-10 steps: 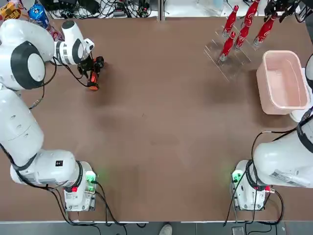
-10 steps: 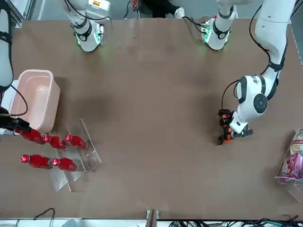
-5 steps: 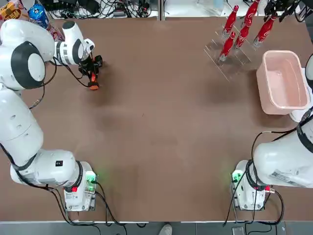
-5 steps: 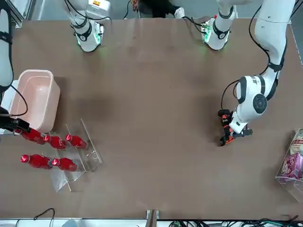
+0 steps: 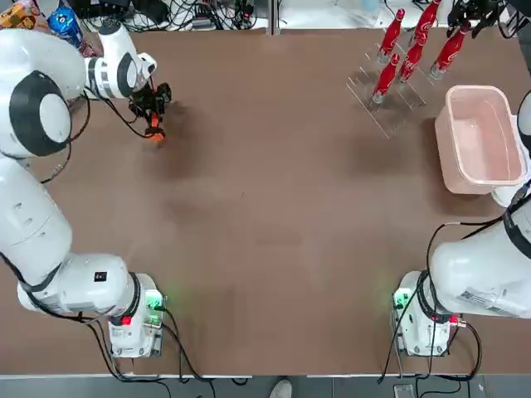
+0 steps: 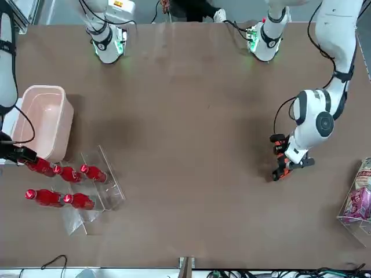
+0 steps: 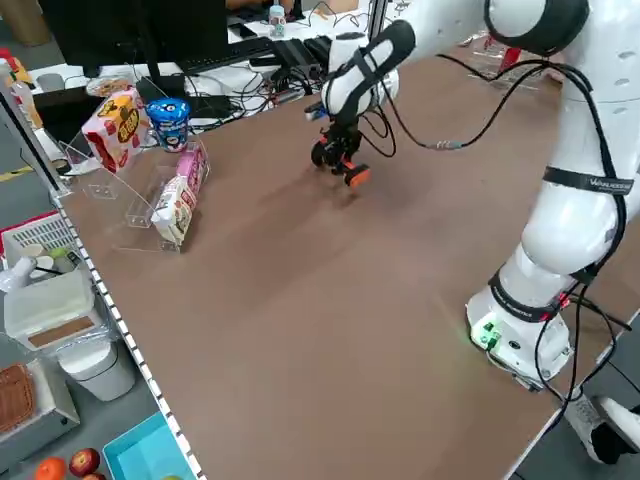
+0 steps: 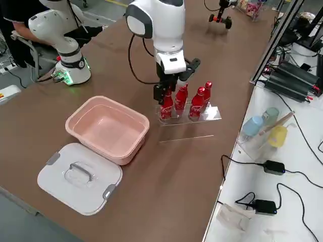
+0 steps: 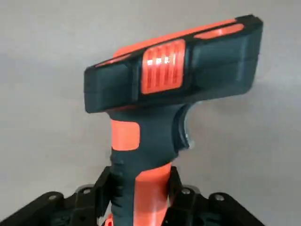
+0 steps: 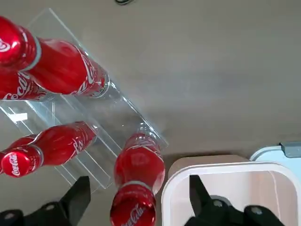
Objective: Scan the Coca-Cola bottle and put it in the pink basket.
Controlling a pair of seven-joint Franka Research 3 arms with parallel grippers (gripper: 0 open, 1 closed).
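Red bottles (image 5: 449, 53), white lettering; pink basket (image 5: 479, 143).

We take this for a robotics lab. Two white robot arms, the left (image 5: 50, 207) and the right (image 5: 481, 274), stand bolted along one long edge of a wide brown bench (image 5: 265, 232). Beyond the opposite edge, we see tangled cables (image 5: 199, 15) and, past its corner on the left arm's side, a black monitor (image 7: 140, 30). White side tables (image 8: 272, 196) carry black adapters (image 8: 274, 167), and a person (image 8: 22, 30) sits by the arms' edge.
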